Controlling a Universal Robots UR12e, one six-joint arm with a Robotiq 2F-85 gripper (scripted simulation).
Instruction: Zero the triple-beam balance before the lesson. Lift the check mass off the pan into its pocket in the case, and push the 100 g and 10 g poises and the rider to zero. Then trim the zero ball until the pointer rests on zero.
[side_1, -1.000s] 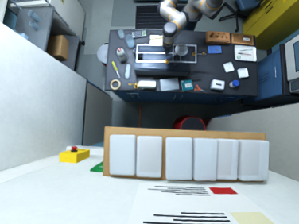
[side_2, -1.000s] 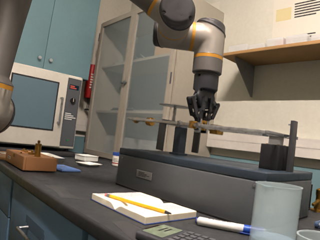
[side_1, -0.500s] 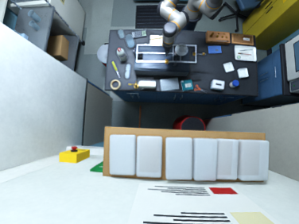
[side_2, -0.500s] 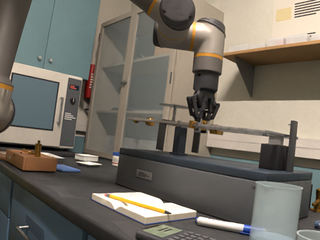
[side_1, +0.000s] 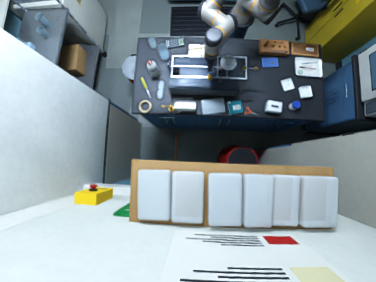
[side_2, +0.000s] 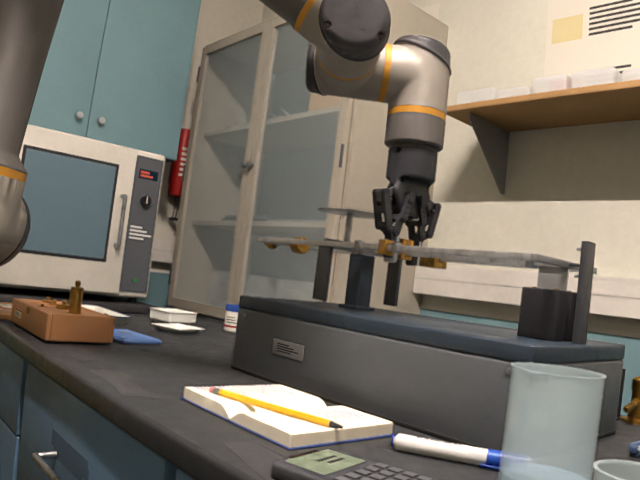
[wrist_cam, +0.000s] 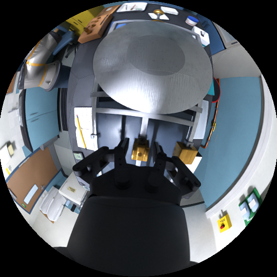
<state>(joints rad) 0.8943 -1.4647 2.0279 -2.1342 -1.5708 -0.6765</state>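
Observation:
A brass poise (wrist_cam: 139, 152) sits on its beam just short of the round steel pan (wrist_cam: 152, 69), and a second brass poise (wrist_cam: 185, 153) sits on the beam to its right. My gripper (wrist_cam: 139, 153) stands open astride the first poise and holds nothing. The pan is empty. The brass check mass (side_2: 76, 297) stands upright in the wooden case (side_2: 59, 320) at the bench's left end. From the second side camera my gripper (side_2: 406, 235) hangs straight down over the beams (side_2: 413, 251) of the balance (side_2: 413, 341). A small brass ball (side_2: 299, 248) sits near the beams' left end.
Behind the balance stand a glass-door cabinet (side_2: 269, 181) and a wall shelf (side_2: 548, 106). A microwave (side_2: 77, 217) stands at the left. An open notebook with a pencil (side_2: 284, 413), a marker (side_2: 444, 449), a calculator (side_2: 336, 465) and a plastic beaker (side_2: 550, 418) lie along the front edge.

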